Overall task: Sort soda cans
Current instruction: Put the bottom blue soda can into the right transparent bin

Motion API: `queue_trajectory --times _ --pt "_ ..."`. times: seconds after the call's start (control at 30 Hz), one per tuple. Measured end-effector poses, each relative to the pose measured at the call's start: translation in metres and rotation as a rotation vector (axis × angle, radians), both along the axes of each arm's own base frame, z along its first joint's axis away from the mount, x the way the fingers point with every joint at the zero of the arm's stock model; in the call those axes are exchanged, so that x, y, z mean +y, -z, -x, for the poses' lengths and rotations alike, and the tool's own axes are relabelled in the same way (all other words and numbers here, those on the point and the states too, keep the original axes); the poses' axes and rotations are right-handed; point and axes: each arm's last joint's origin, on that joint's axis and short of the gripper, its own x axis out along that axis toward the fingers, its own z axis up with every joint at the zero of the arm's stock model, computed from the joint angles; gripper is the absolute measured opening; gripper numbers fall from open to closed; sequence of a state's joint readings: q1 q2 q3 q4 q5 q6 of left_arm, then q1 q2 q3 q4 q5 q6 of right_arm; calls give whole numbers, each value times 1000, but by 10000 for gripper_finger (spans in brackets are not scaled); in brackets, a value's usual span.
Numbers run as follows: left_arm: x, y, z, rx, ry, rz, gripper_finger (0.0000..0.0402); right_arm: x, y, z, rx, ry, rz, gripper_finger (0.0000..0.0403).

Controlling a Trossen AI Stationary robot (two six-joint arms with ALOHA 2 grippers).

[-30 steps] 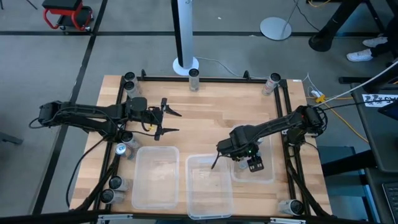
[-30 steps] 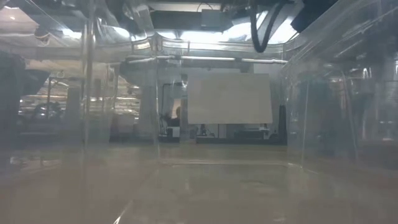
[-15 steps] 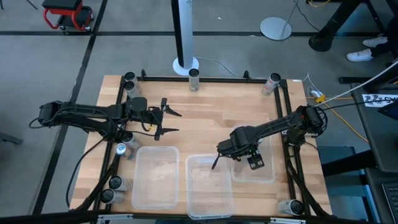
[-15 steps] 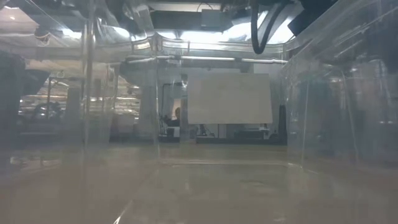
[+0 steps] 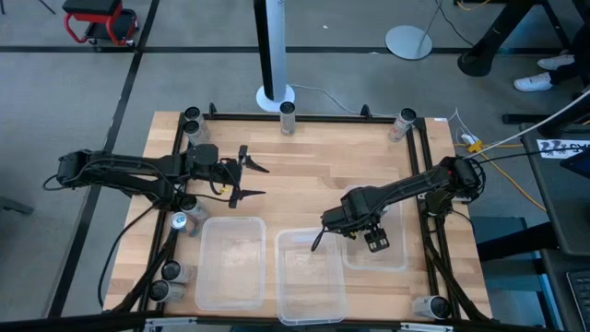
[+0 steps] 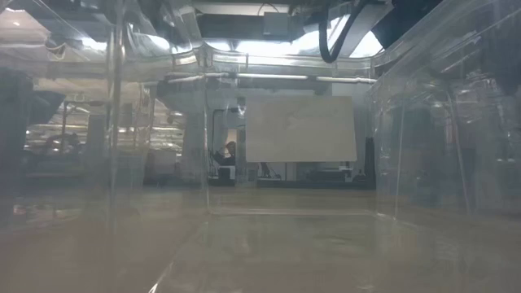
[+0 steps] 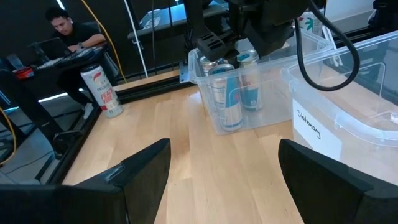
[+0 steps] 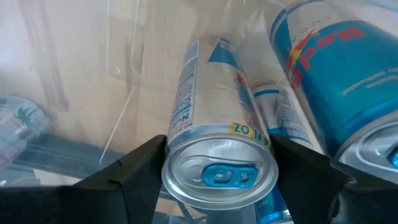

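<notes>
Several blue-and-white soda cans (image 7: 231, 93) stand in the clear right bin (image 5: 392, 258). My right gripper (image 5: 365, 242) points steeply down into that bin. Its fingers stand open on either side of one silver-topped can (image 8: 219, 171), right beside the can's rim. That can is upright on the bin floor next to two others (image 8: 348, 68). My left gripper (image 7: 224, 180) hovers open over the bare table at the left (image 5: 247, 180), pointing toward the bins with nothing between its fingers. My right gripper has a finger (image 8: 140, 177) close against each side of the can's top rim (image 8: 171, 168), coming from above. I cannot tell whether they touch it.
The clear left bin (image 5: 230, 263) and the labelled middle bin (image 5: 312, 277) stand along the near edge. More cans stand around the table's frame, such as (image 5: 180, 221), (image 5: 288, 115) and a red-and-white one (image 7: 102, 90). A person sits beyond the table (image 7: 68, 31).
My right gripper has tipped a little at the wrist while staying over the right bin. My left arm has kept still.
</notes>
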State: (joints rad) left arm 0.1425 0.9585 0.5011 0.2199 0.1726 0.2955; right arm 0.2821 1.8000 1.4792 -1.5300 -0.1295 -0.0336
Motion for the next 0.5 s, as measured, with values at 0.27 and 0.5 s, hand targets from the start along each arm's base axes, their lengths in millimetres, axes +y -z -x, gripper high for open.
queue_trajectory --times 0.27,0.5 --pt "0 0 0 0 0 0 288 0 -13 1 -12 2 -4 284" --pt "0 0 0 0 0 0 288 2 -37 -6 -109 0 -23 284"
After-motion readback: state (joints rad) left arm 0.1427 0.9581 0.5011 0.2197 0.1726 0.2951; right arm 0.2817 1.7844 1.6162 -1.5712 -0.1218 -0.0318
